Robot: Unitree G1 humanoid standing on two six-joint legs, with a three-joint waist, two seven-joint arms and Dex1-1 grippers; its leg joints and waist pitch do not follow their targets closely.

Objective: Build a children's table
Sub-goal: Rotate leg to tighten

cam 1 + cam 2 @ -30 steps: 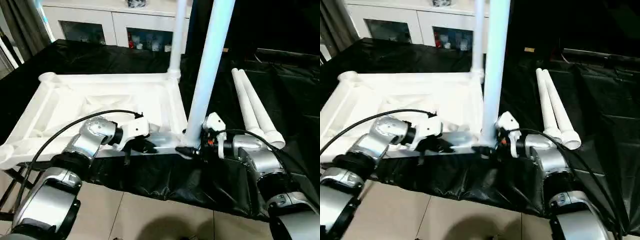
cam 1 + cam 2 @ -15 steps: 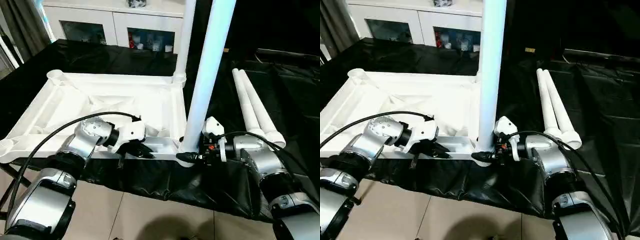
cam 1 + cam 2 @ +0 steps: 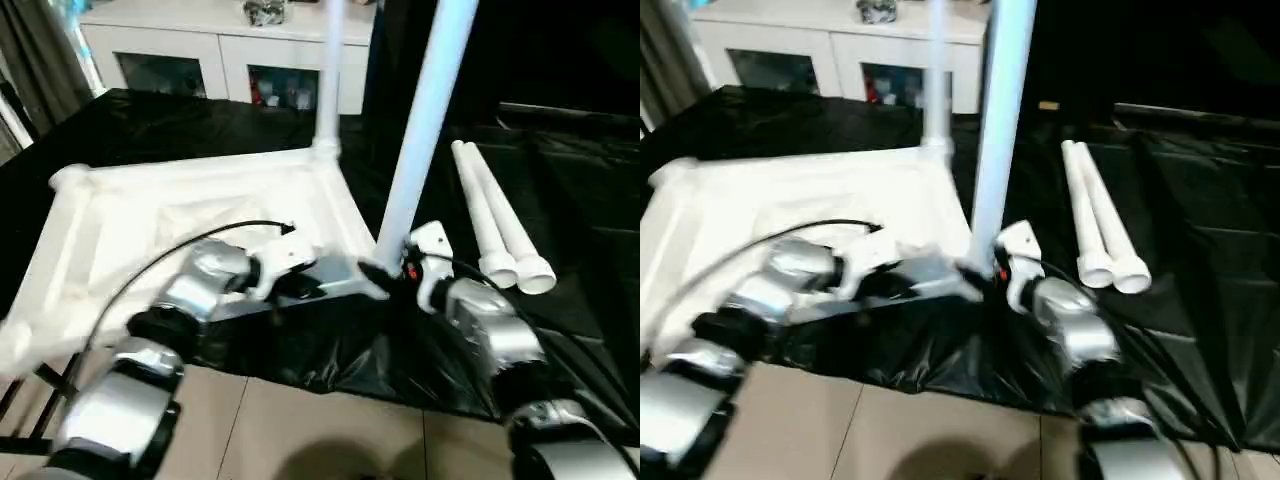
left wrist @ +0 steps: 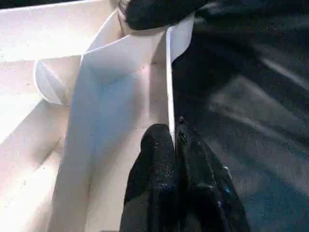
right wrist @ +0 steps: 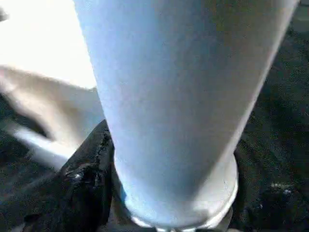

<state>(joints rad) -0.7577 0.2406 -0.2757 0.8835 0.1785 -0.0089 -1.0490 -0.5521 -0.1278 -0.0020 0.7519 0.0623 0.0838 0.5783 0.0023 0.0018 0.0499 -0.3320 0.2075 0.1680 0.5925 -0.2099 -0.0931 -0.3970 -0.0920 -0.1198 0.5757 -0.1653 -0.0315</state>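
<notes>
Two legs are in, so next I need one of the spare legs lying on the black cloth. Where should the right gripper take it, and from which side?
Take the nearer spare leg on its plain round shaft, a little up from the flared near end. It lies flat beside the other spare leg, seemingly touching, so come from above with the fingers across the tube, probably entering on its outer, free side.

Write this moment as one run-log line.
left hand: shut on tabletop rim | right hand: around near upright leg | loose legs: two
</notes>
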